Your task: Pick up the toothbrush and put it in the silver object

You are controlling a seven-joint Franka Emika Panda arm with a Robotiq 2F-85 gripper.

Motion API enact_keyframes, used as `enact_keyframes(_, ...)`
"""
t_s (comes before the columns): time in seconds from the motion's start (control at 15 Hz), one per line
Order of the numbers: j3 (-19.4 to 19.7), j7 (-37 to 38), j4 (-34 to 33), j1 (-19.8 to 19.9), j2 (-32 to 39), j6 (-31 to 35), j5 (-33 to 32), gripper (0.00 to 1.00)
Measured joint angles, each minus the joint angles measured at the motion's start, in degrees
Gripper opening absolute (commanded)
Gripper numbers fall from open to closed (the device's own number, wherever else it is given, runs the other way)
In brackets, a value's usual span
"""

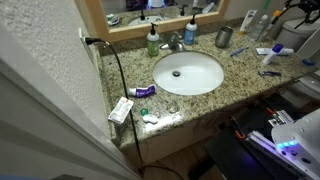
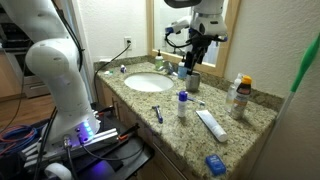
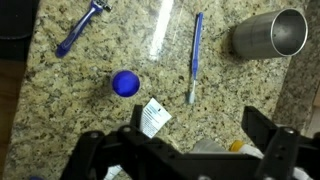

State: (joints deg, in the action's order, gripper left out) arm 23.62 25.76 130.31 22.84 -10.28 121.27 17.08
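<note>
Wrist view: toothbrush (image 3: 196,50), slim blue handle with a pale head, lying flat on the speckled granite tabletop (image 3: 60,95), head toward the camera, near but clear of the metal cup (image 3: 262,36), whose open mouth appears empty. Judged light, rigid, smooth plastic. It is likely to skid or roll on the stone and to swing if pinched near an end, so the mid-handle, taken across its narrow width, looks the best hold. End effector (image 3: 180,142) at the lower edge, fingers spread wide, nothing between them. Also listed: blue razor (image 3: 80,28) well to the side, round blue cap (image 3: 125,83), and a pale streak beside the toothbrush that may be glare or a clear item; cannot tell. Exterior view: metal cup (image 1: 224,38) stands upright behind the sink (image 1: 205,82), which the wrist view omits. A thin blue sliver near the metal cup may be the toothbrush, too small to confirm; end effector at the top right edge here. Exterior view: end effector (image 2: 195,52) hangs high above the metal cup (image 2: 193,82) in this picture, giving the height gap that the wrist view flattens. The blue cap proves to top a small bottle (image 2: 182,104). The toothbrush is visible behind it, and the wrist view also shows its lie and heading.
</note>
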Motion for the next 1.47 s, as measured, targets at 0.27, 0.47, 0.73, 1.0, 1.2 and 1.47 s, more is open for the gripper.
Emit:
enact_keyframes(0.27, -0.05, 0.15, -1.56, -0.09, 2.04, 0.00, 0.17, 1.00)
enact_keyframes(0.47, -1.01, 0.71, -4.24, -0.90, 4.07, 2.58, 0.98, 1.00)
enact_keyframes(0.73, -2.24, 0.08, -9.67, -2.56, 8.73, 3.14, 5.10, 1.00)
enact_keyframes(1.0, -2.46, -4.76, -10.42, -3.34, 11.02, 2.51, 9.76, 1.00)
enact_keyframes(1.2, -3.21, -4.67, -10.81, -3.84, 12.60, -0.48, 8.33, 1.00)
enact_keyframes(1.47, -5.55, 0.90, -13.51, -6.25, 18.63, -0.07, 6.10, 1.00)
